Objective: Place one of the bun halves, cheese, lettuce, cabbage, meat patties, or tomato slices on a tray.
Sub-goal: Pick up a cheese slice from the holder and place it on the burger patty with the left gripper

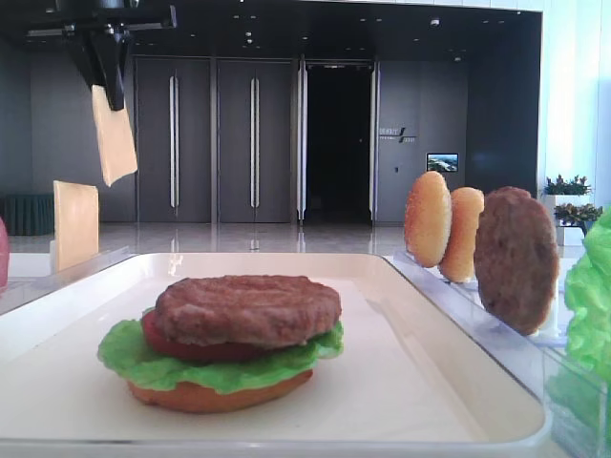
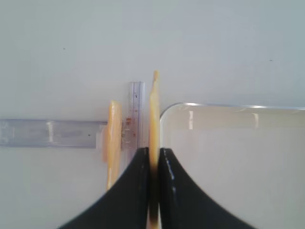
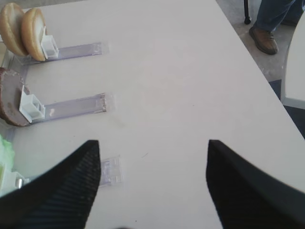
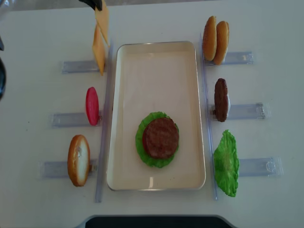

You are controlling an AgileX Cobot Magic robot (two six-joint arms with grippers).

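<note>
The left pincer [image 2: 153, 157] is closed tight on the top edge of one slice of cheese [image 1: 114, 143], which hangs from it in the air, above the table [image 4: 156, 19] and beside the far left corner of the tray [image 4: 199, 118]. A second cheese slice [image 1: 75, 224] stands upright in its clear holder rack [image 2: 52, 133], just beside the hanging one. On the tray a stack lies flat: a bun half [image 1: 220, 393] at the bottom, then lettuce [image 1: 229, 367], a tomato slice [image 1: 191, 348] and a meat patty [image 1: 246, 308] on top. Left of the tray, a red tomato slice [image 4: 92, 105] and a bun half [image 4: 79, 159] stand on edge in their racks. On the right side there are two bun halves [image 4: 215, 40], one patty [image 4: 221, 99] and a lettuce leaf [image 4: 226, 163]. The right pincer [image 3: 152, 186] stands wide open with nothing between its fingers, over bare table near the right-side racks.
</note>
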